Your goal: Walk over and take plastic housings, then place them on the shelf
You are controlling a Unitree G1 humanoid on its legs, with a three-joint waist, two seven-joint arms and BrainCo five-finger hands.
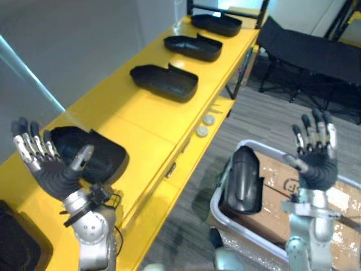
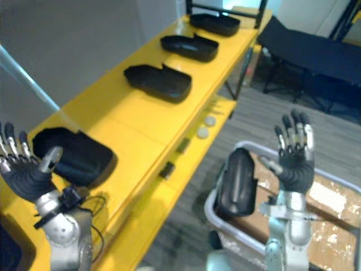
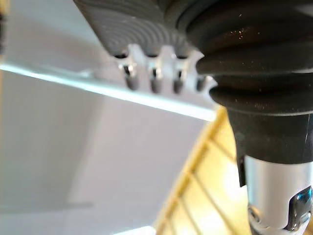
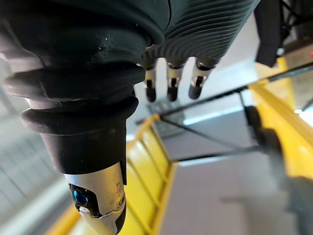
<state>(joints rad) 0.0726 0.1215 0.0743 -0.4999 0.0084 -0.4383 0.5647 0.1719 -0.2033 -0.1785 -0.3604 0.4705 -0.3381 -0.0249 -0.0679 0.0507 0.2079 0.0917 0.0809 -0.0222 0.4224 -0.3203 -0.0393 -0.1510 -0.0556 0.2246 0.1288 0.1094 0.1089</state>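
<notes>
Black plastic housings lie in a row along the yellow shelf [image 1: 141,113]: one near [image 1: 93,152], one further [image 1: 165,82], then two more [image 1: 193,47] [image 1: 216,23] at the far end. Another housing [image 1: 243,180] stands on edge in a white bin [image 1: 265,240] on the floor. My left hand [image 1: 48,166] is raised, open and empty, just in front of the nearest housing. My right hand [image 1: 315,158] is held up open and empty above the bin, to the right of the housing in it.
A cardboard box [image 1: 287,186] fills the rest of the bin. Two small round discs [image 1: 205,125] lie on the shelf's lower ledge. A dark folding cot [image 1: 316,51] stands at the back right on the grey floor. A grey wall [image 1: 67,45] runs behind the shelf.
</notes>
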